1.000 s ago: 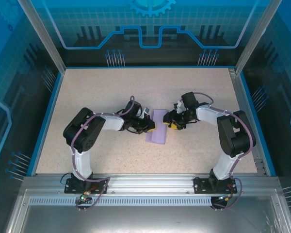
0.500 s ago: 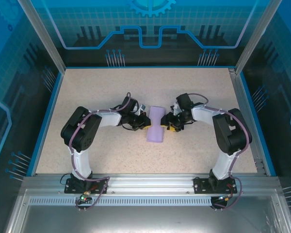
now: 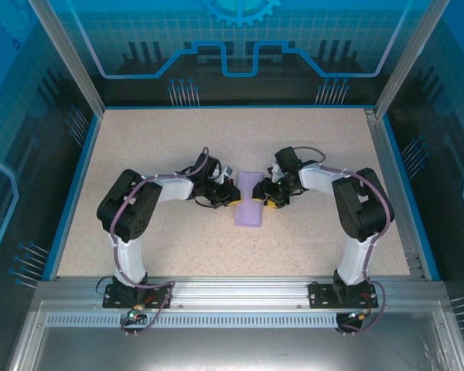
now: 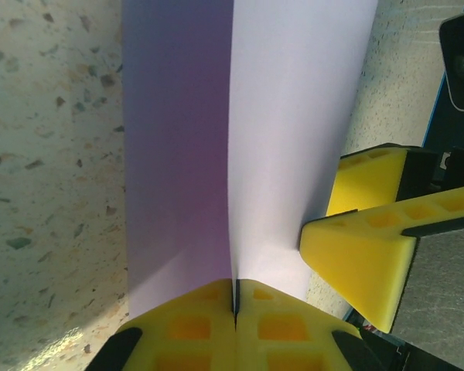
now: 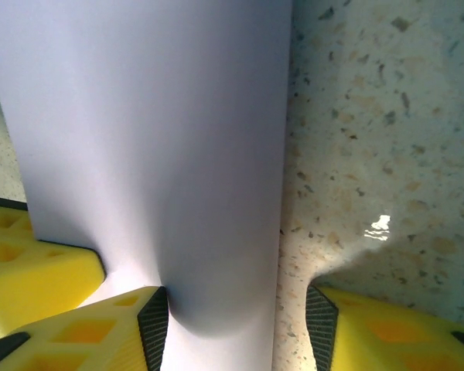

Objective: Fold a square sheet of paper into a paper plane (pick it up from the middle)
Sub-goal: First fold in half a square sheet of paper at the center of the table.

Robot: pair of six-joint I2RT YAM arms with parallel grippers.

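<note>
We see a beige speckled tabletop (image 3: 139, 139) edged in blue; near its middle lies a thin pale lavender paper sheet (image 3: 249, 210), folded into a narrow strip.

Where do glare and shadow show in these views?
Right wrist: a bright glare spot on the table, with soft shadow along the edge of the paper. Left wrist: the paper's left half is shaded darker purple, the right half bright. Top external: evenly lit and sharp.
</note>
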